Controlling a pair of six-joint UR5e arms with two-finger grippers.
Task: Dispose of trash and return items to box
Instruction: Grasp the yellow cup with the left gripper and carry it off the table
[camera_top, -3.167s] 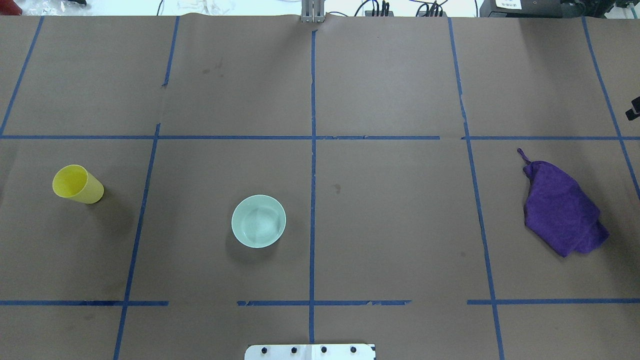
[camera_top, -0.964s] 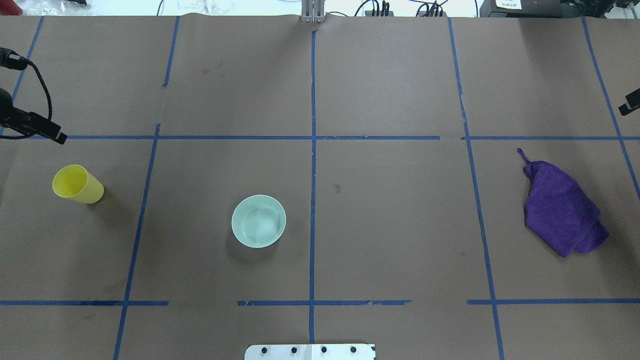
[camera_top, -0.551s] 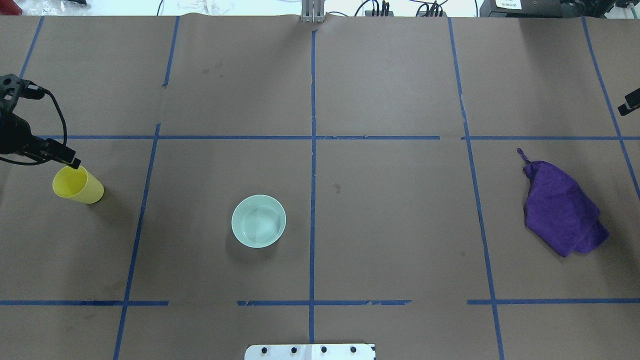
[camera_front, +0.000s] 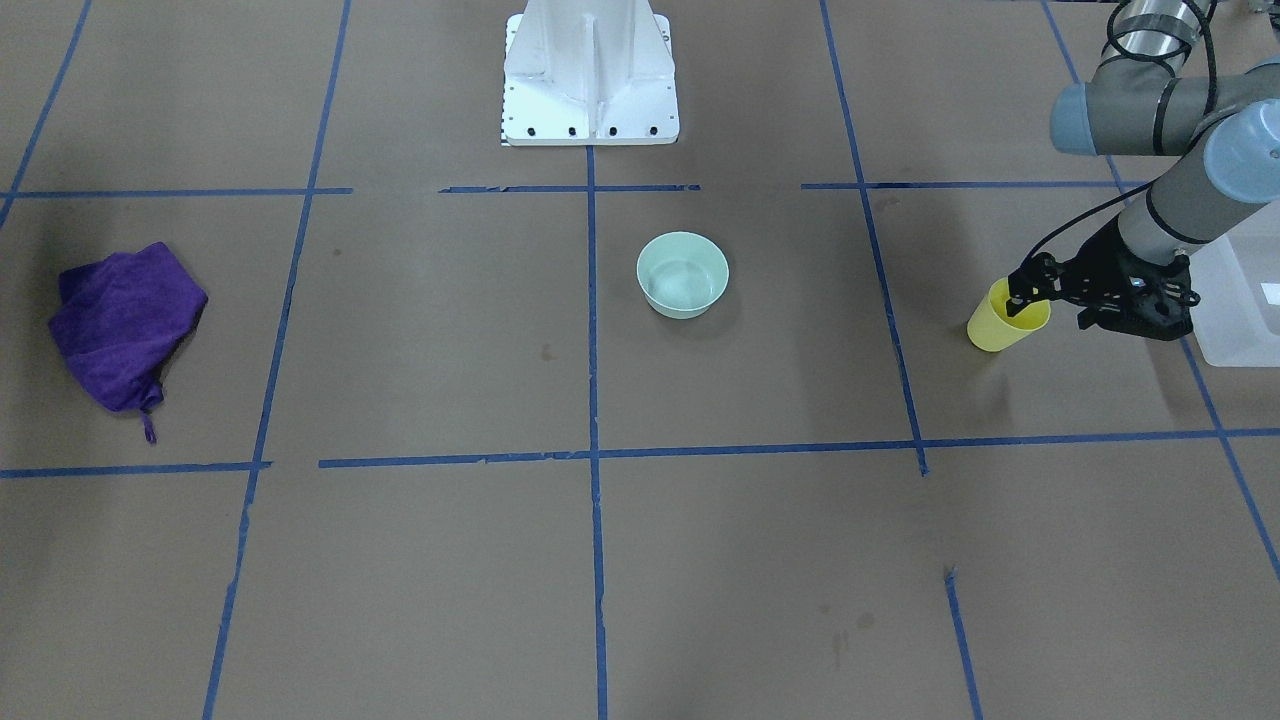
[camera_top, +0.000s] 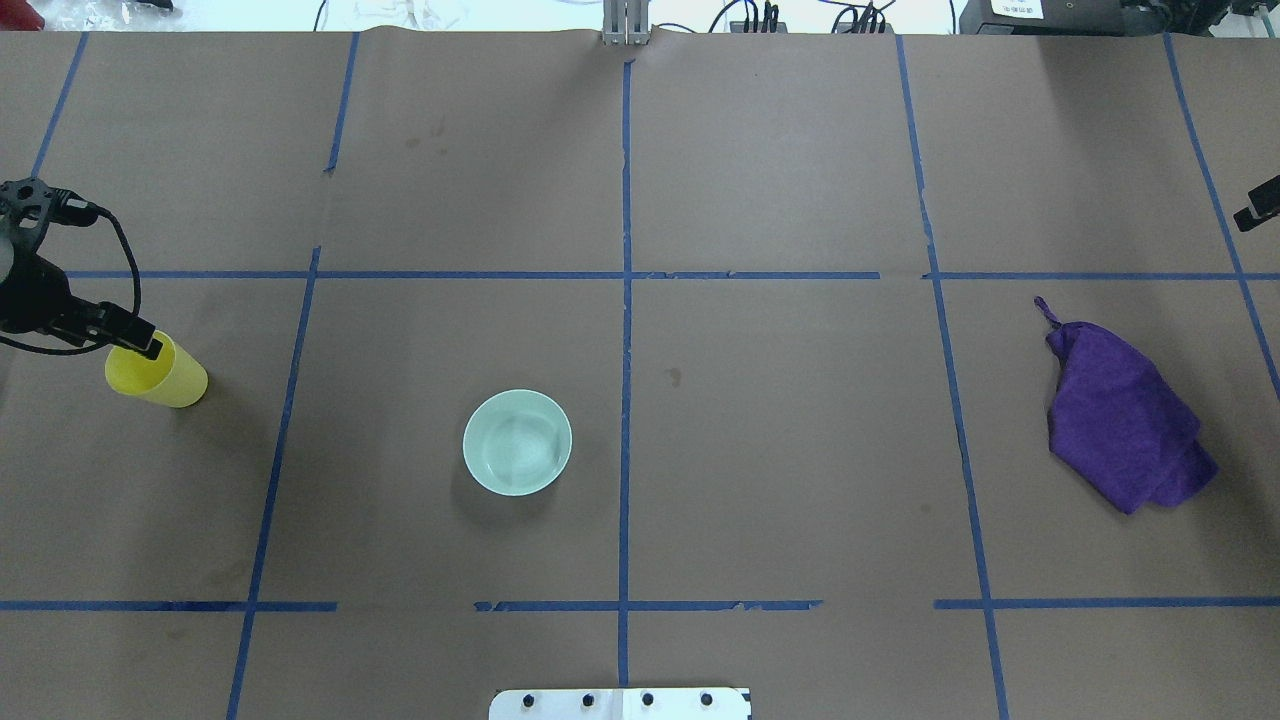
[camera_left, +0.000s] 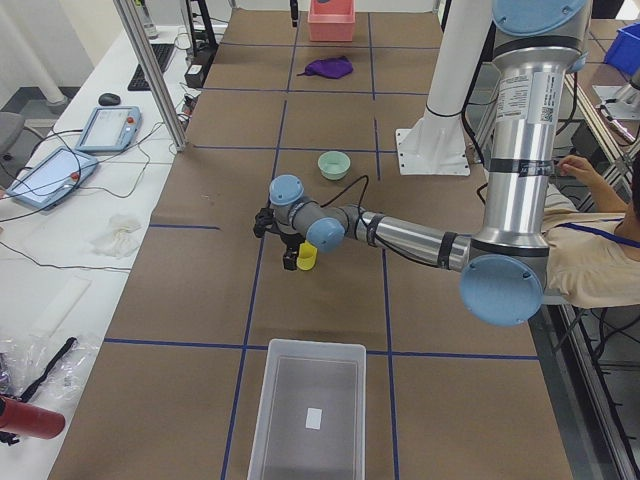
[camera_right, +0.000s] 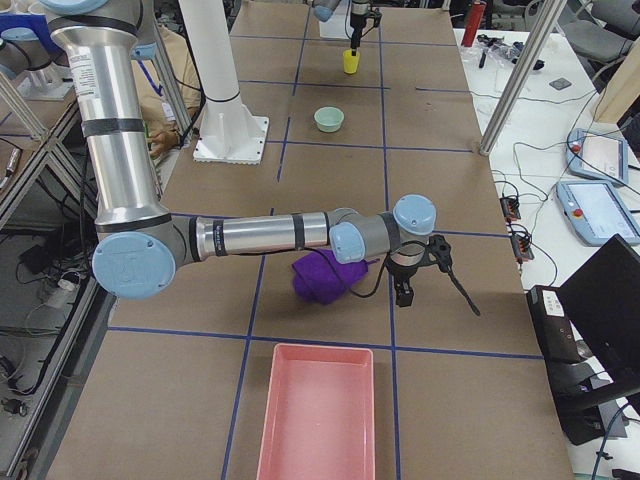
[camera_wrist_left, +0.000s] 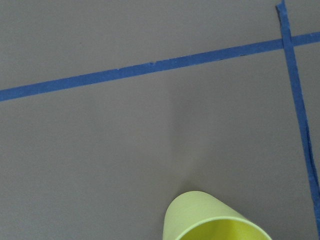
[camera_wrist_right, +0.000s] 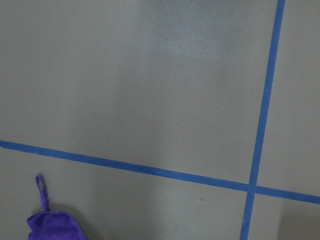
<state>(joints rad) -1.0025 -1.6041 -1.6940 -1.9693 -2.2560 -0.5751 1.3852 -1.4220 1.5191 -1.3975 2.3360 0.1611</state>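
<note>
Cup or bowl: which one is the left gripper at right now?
The yellow cup: the left gripper is at its rim. The mint-green bowl sits apart, untouched.

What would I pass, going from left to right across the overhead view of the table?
yellow cup → mint-green bowl → purple cloth. The left tool overlaps the cup, so it has no place of its own in the order.
</note>
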